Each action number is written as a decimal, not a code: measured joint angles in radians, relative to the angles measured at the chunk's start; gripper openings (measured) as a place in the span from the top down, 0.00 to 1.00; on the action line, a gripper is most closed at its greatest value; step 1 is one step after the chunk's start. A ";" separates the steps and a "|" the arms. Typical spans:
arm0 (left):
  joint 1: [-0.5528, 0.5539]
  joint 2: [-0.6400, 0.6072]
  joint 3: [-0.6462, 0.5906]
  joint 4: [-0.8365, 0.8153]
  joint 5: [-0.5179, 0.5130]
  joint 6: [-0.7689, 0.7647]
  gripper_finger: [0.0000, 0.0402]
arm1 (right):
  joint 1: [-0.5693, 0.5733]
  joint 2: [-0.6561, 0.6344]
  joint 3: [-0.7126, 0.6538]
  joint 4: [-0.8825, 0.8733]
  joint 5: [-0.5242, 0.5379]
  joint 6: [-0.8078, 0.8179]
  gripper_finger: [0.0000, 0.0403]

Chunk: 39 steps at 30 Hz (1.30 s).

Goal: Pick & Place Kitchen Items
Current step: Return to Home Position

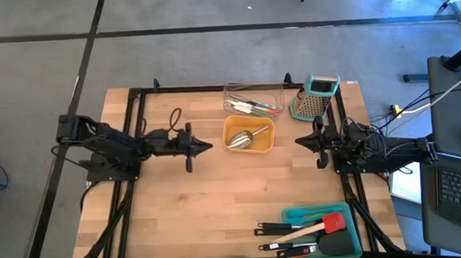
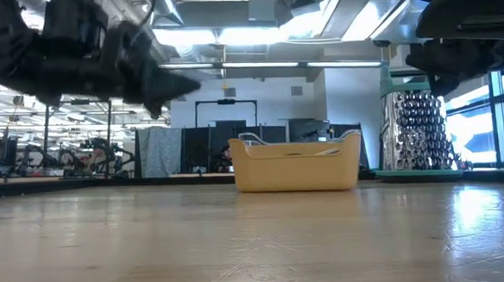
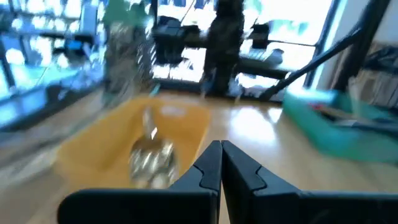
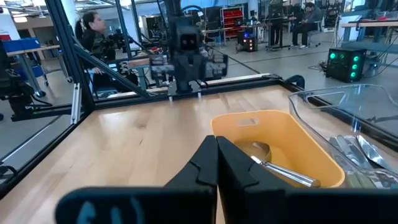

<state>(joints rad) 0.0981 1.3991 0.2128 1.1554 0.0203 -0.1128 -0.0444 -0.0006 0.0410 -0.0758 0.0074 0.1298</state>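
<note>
High view puts the left gripper (image 1: 204, 146) above bare table (image 1: 203, 201), its fingers together and empty, just left of the orange tray (image 1: 250, 118). No utensil lies loose on the wood, so the sorting looks finished. Slim utensils (image 1: 255, 106), possibly knives, lie in the clear tray (image 1: 252, 84). The steel scoop (image 1: 239, 138) sits in the orange tray. Right of it hovers the right gripper (image 1: 301, 141), pinched together on nothing, near the box grater (image 1: 317, 99). The red spatula (image 1: 333, 222) and black spatulas (image 1: 296, 240) lie in the teal tray (image 1: 314, 210) at the table's edge, handles poking out. The middle boards offer wide room for both arms to retract.
</note>
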 joint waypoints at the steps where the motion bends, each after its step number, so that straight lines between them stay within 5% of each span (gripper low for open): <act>1: 0.023 0.000 -0.019 -0.003 0.010 -0.010 1.00 | 0.000 0.000 0.000 0.000 -0.001 0.000 1.00; 14: 0.070 -0.127 -0.205 0.145 -0.025 -0.060 1.00 | 0.000 0.017 0.000 0.002 0.000 0.022 1.00; 39: -0.152 -1.030 -0.205 -0.793 -0.371 0.032 1.00 | 0.000 0.027 0.000 0.002 -0.001 0.019 1.00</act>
<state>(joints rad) -0.0542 0.3691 0.0078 0.3620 -0.3505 -0.0806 -0.0444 0.0269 0.0414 -0.0742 0.0067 0.1493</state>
